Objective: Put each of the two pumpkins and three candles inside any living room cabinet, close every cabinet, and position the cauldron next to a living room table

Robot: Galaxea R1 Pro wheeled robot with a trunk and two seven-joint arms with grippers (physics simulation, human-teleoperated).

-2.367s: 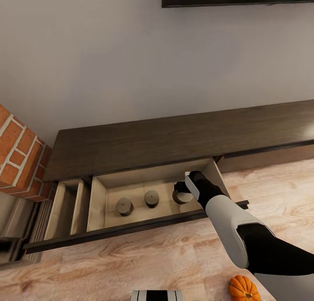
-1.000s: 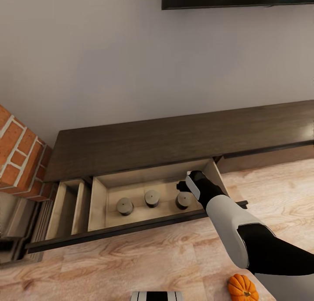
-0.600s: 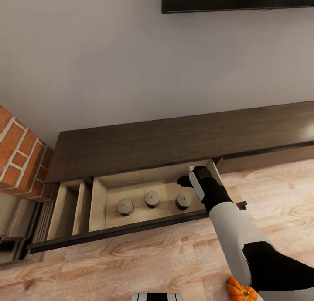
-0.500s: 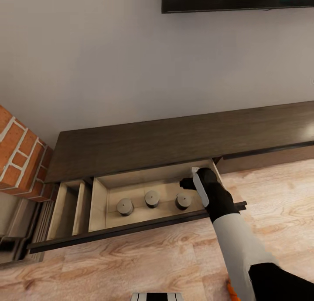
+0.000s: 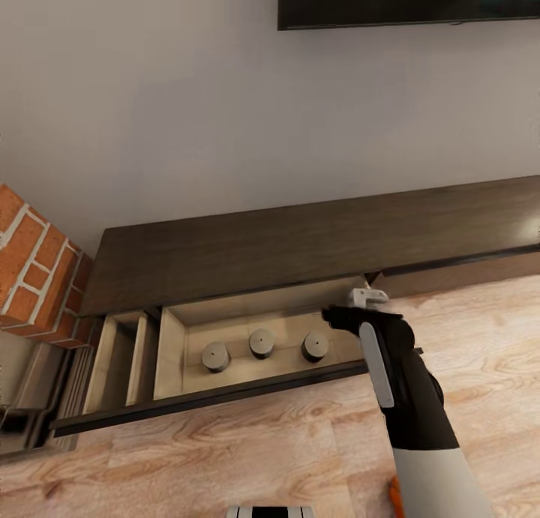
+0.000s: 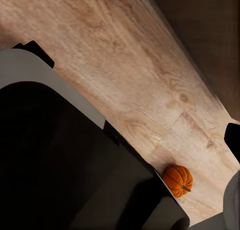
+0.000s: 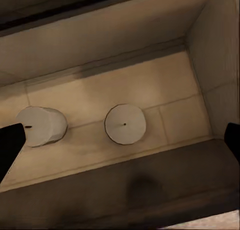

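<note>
The long dark cabinet (image 5: 300,241) has a wide drawer (image 5: 255,387) pulled out. Three candles stand in a row inside it: (image 5: 215,357), (image 5: 261,343), (image 5: 315,346). My right gripper (image 5: 351,308) hangs open just above the drawer's right end, holding nothing. In the right wrist view its fingers are spread wide over two candles: (image 7: 125,124), (image 7: 44,126). One pumpkin (image 6: 178,180) lies on the wood floor beside my base; an orange sliver of a pumpkin (image 5: 393,495) peeks past my right arm. A dark fingertip (image 6: 233,136) of my left gripper sits wide at the frame edge. The cauldron is out of view.
A brick fireplace (image 5: 30,270) stands left of the cabinet, and a narrow open compartment (image 5: 120,357) sits beside the drawer. A dark screen (image 5: 405,1) hangs on the wall above. Wood floor (image 5: 225,450) stretches in front, and my base (image 5: 270,512) shows at the bottom.
My right gripper has let go of the rightmost candle and pulled up and back out of the drawer, toward the right. The arm now covers most of the pumpkin on the floor.
</note>
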